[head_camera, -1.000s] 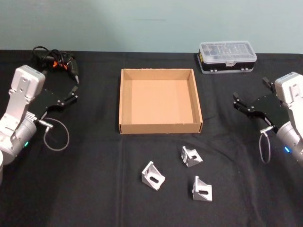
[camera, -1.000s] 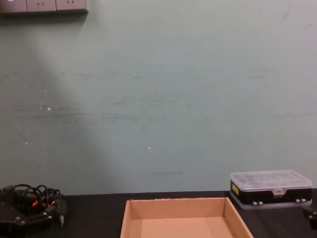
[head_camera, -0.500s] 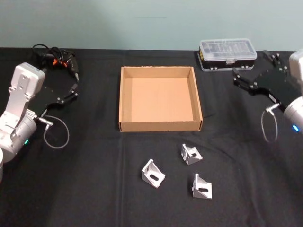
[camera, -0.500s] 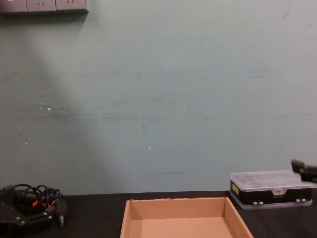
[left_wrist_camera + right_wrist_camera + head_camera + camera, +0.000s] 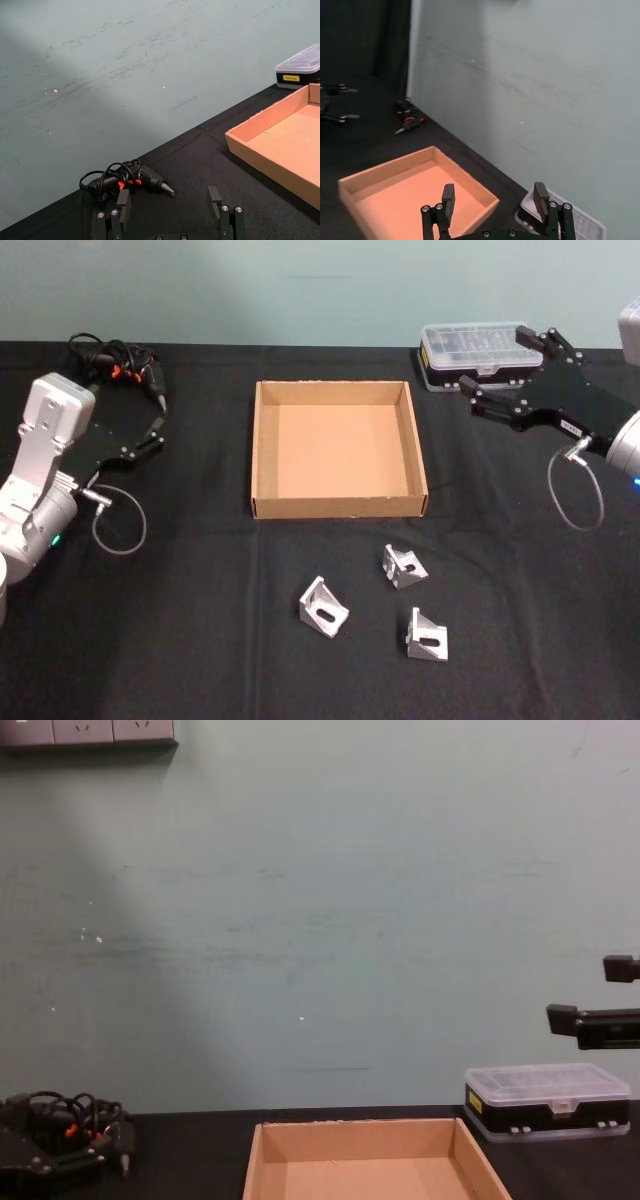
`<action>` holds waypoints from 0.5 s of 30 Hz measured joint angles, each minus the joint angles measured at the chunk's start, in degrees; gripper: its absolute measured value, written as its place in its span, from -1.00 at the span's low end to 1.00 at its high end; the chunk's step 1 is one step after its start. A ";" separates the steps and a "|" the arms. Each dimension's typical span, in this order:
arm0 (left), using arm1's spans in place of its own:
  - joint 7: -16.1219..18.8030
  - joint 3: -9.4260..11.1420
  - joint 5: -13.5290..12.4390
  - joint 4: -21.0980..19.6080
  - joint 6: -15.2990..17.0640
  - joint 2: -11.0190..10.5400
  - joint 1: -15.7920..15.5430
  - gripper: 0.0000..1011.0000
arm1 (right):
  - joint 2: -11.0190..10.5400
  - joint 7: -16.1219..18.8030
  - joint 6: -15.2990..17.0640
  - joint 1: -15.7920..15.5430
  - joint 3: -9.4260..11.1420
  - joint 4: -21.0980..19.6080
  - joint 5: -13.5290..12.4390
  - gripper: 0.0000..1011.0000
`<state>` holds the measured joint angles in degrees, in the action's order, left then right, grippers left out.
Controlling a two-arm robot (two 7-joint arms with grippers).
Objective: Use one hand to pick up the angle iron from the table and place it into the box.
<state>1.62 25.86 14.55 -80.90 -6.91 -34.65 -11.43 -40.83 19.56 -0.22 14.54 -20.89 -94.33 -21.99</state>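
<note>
Angle iron pieces, three in all, lie loose on the black tabletop (image 5: 200, 640) on the robot's side of the box (image 5: 338, 508): one (image 5: 322, 608) toward the left, one (image 5: 403, 566) nearest the box's front wall, and one (image 5: 426, 636) closest to the robot, to the right. None touches another, and none touches the box. The box is a shallow tan cardboard tray with nothing in it.

The right pincer (image 5: 491, 357) hangs in the air at the far right of the tabletop, over the clear-lidded plastic case (image 5: 450, 348) that stands beyond the box's right corner. In the chest view it is well above the lid. Its fingers are spread wide and pinch nothing.

The left pincer (image 5: 169, 202) is low over the tabletop, well to the left of the box, its fingers likewise spread and holding nothing. Beyond it, at the far left, lies a small hot glue gun with a coiled cable.
</note>
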 joint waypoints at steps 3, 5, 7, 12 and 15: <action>0.00 0.00 0.00 0.00 0.00 0.00 0.00 0.98 | -0.46 1.96 1.16 0.26 -0.04 -0.94 -0.18 0.98; 0.00 0.00 0.00 0.00 0.00 0.00 0.00 0.98 | -0.74 3.88 2.40 0.65 -0.36 -1.39 -0.54 0.98; 0.00 0.00 0.00 0.00 0.00 0.00 0.00 0.98 | -1.04 6.27 4.00 1.17 -0.93 -1.74 -1.08 0.98; 0.00 0.00 0.00 0.00 0.00 0.00 0.00 0.98 | -1.13 9.73 6.36 1.70 -1.87 -2.50 -1.73 0.98; 0.00 0.00 0.00 0.00 0.00 0.00 0.00 0.98 | -0.82 11.16 7.59 1.73 -2.38 -3.22 -1.88 0.98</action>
<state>1.62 25.86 14.55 -80.90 -6.91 -34.64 -11.43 -41.65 30.73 7.37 16.28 -23.27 -97.55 -23.87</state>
